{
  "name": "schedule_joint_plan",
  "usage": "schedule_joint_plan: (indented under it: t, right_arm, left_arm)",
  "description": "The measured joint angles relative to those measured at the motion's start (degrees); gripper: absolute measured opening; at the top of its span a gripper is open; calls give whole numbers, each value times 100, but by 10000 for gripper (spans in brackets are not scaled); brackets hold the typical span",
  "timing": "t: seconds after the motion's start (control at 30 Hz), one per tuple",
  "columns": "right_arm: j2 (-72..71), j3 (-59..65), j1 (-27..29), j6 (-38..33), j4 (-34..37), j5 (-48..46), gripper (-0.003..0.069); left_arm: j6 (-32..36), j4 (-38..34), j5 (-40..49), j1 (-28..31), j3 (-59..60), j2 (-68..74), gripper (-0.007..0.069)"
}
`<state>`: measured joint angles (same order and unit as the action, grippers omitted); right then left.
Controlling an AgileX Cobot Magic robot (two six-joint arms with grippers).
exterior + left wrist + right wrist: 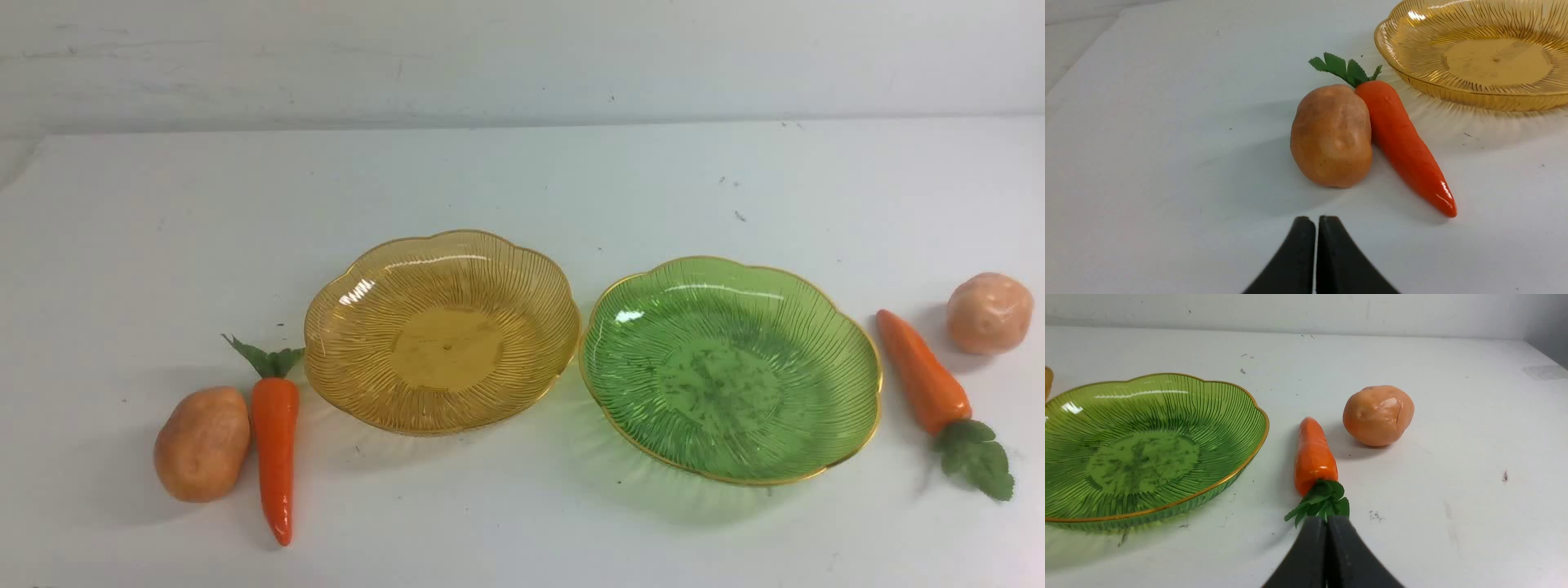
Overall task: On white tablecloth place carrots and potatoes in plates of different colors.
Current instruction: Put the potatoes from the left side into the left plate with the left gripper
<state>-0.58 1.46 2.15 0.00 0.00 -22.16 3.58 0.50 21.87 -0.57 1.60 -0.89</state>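
The white tablecloth point(522, 188) is plain and smooth, with a few dark specks toward its far right corner. Two ribbed, flower-shaped plates with gold rims sit side by side in its middle, both empty. The amber plate point(445, 347) lies left of centre. The green plate point(729, 371), slightly larger, lies right of centre and a little closer to the near edge. Their rims meet or nearly meet; which cannot be told.

Toward the left edge, the left carrot point(275, 449) is glossy orange and tapered. Its green leaves point at the far edge and stop just beside the amber rim; its tip points at the near edge. The brown potato point(202, 443), lumpy and oval, touches that carrot on the side facing the left edge.

Toward the right edge, the right carrot point(922, 371) lies just beside the green plate, tip toward the far edge and leaves toward the near right corner. The pale potato point(989, 313), rounder and shinier, sits near it without touching.

The left gripper point(1316, 220) has its black jaws pressed together, empty, near the brown potato but apart from it. The right gripper point(1327, 520) is likewise pressed together and empty, well short of the right carrot's leaves.
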Motion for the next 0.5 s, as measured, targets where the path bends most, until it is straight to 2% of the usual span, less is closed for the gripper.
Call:
schedule_joint_plan:
  t: [0.5]
  right_arm:
    - [0, 0, 0, 0, 0, 0, -15]
  left_arm:
    - [0, 72, 0, 0, 0, 0, -3]
